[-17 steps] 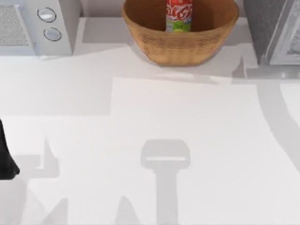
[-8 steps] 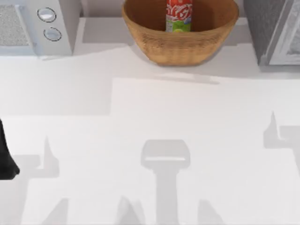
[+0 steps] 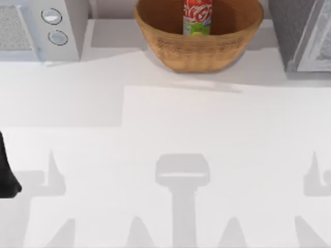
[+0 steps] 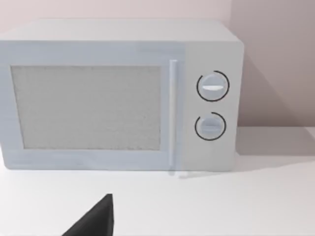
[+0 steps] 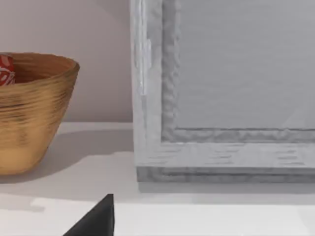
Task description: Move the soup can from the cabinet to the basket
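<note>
Nearest the camera, at the top view's left edge, my left arm (image 3: 6, 173) sits parked low over the bare white tabletop (image 3: 165, 129), a dark shape cut off by the frame; whether its pincer is apart or together I cannot tell, and the same goes for the right pincer, of which the right wrist view catches just one dark finger tip (image 5: 96, 219) pointing toward the back of the table. Farther back stand three large things in a row along the wall. At left is one white boxy appliance with a mesh panel (image 3: 36, 28) and two round knobs. In the middle is one big oval tan-brown woven wicker basket (image 3: 199, 49), and inside it, upright near the back wall, stands the one small red-labelled soup can with white script and a green-yellow band at its base (image 3: 197, 18); I judge that it stands there because the carry is done, so the task looks complete. At right is one large dark grey speckled cabinet with a pale white-framed door (image 3: 305, 33), no can in it that I can see
</note>
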### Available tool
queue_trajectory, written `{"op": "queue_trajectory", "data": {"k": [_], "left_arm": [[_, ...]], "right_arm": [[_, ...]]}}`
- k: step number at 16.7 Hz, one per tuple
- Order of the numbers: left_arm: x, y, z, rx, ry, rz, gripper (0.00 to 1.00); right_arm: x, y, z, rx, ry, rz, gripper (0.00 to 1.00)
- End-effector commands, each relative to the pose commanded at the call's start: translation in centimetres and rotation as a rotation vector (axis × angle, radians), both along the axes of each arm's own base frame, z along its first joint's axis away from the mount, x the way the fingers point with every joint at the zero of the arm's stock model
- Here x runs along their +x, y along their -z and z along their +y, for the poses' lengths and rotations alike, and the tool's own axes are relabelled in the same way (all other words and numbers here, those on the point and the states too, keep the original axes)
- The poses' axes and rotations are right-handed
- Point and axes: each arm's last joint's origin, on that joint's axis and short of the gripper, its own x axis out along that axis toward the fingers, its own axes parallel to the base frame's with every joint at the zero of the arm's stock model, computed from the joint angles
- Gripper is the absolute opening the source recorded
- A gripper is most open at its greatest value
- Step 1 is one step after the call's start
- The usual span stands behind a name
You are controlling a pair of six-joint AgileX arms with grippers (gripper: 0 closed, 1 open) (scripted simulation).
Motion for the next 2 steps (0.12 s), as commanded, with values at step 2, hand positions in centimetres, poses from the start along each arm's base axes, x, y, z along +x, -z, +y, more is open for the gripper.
{"op": "queue_trajectory", "data": {"k": [2], "left_arm": [[0.0, 0.0, 0.0, 0.0, 0.0, 0.0, 1.0]], "right_arm": [[0.0, 0.27, -0.03, 0.0, 0.0, -0.003, 1.0]]}}
